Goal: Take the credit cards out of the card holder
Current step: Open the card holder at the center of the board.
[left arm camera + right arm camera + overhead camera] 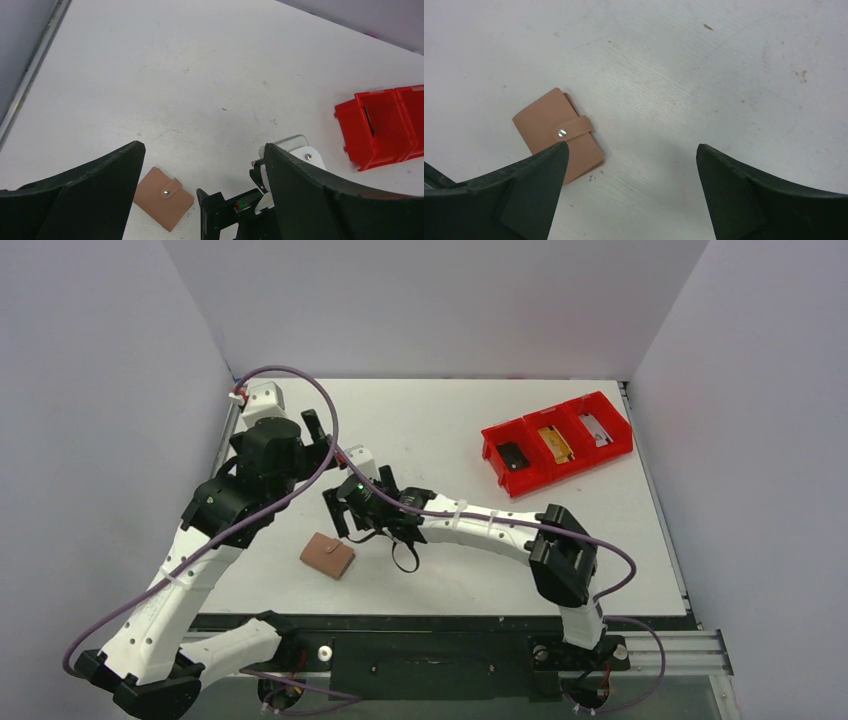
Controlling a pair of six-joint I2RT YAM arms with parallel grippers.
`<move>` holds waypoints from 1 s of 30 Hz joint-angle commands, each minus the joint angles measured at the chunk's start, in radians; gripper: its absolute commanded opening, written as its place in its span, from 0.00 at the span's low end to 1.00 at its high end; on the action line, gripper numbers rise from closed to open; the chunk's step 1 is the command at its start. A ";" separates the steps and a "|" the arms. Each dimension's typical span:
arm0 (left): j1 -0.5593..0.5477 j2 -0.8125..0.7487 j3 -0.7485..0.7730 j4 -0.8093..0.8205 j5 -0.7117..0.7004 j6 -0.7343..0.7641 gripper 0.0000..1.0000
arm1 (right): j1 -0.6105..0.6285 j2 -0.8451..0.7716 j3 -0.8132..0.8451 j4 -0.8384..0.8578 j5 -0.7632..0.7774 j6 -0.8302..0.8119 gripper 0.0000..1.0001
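The card holder (pixel 327 555) is a small tan wallet lying flat on the white table, folded shut with its snap tab fastened. The credit cards are hidden. My right gripper (pixel 370 537) hovers open just right of the holder. In the right wrist view the card holder (pixel 555 131) lies beside the tip of the left finger (pixel 536 180), and bare table shows in the gap of the gripper (pixel 631 146). My left gripper (pixel 322 445) is open farther back, above the table. Its wrist view shows the card holder (pixel 163 198) below its open gripper (pixel 204 146), with nothing held.
A red compartment tray (pixel 557 443) sits at the back right with small items in its bins; it also shows in the left wrist view as a red tray (pixel 385 127). The right gripper's body (pixel 227 210) sits close under the left one. Grey walls enclose the table.
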 commanded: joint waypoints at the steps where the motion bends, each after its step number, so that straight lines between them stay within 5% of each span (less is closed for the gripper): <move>1: -0.001 -0.011 0.064 -0.019 0.005 0.011 0.89 | 0.063 0.108 0.151 -0.034 -0.066 -0.104 0.94; 14: -0.001 -0.009 0.071 -0.040 -0.018 -0.019 0.89 | 0.136 0.394 0.423 -0.109 -0.095 -0.210 0.69; 21: 0.047 0.011 0.049 -0.060 -0.100 -0.059 0.89 | 0.172 0.464 0.452 -0.120 -0.101 -0.243 0.66; 30: 0.160 0.013 -0.034 -0.016 0.028 -0.064 0.89 | 0.184 0.489 0.435 -0.140 -0.069 -0.252 0.54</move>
